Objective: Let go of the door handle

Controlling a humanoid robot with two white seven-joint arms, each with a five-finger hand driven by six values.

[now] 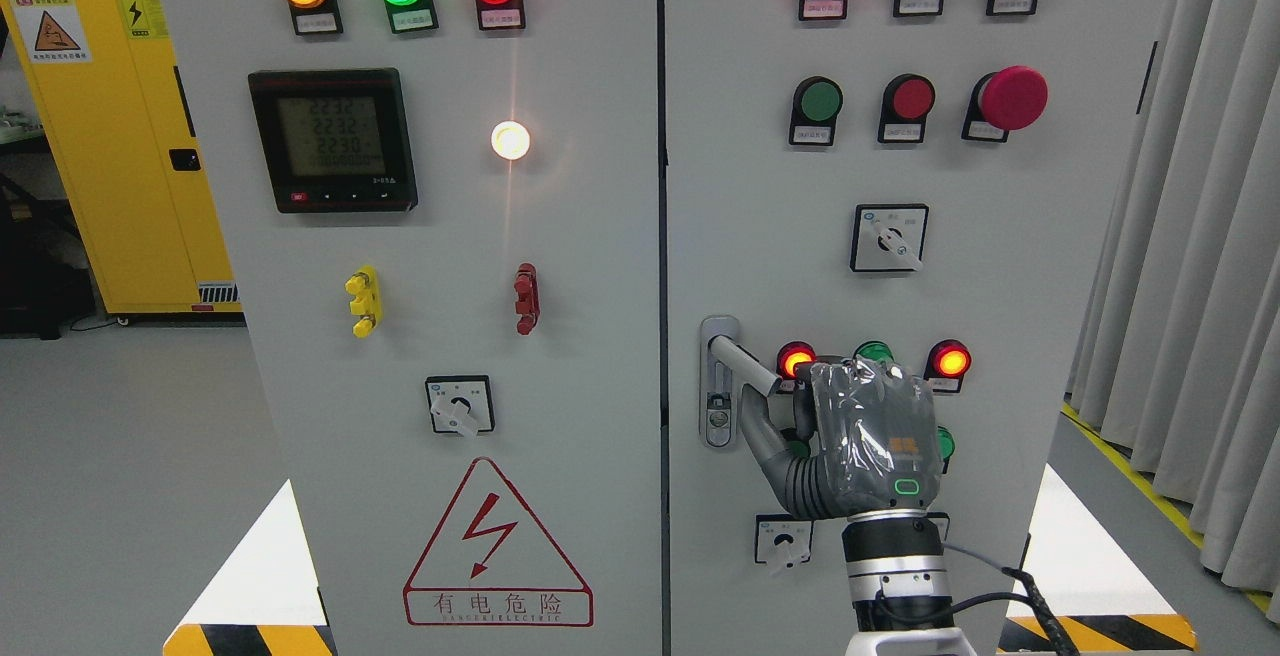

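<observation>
The metal door handle [722, 383] sits at the left edge of the grey cabinet's right door [1000, 266]. Its lever [745, 361] is swung out and points down to the right. My right hand [868, 441], its back wrapped in clear plastic, comes up from the bottom edge just right of the lever's tip. The thumb [762, 439] is stretched out below the lever and presses against it. The lever is bare along its upper side. The back of the hand hides the other fingers. My left arm is not in view.
The right door carries lit lamps [796, 360], push buttons, a red mushroom stop button [1012, 97] and rotary switches [888, 238]. The left door [450, 336] has a meter [333, 141] and a danger sign [497, 546]. A yellow cabinet [110, 126] stands far left, grey curtains [1190, 256] at right.
</observation>
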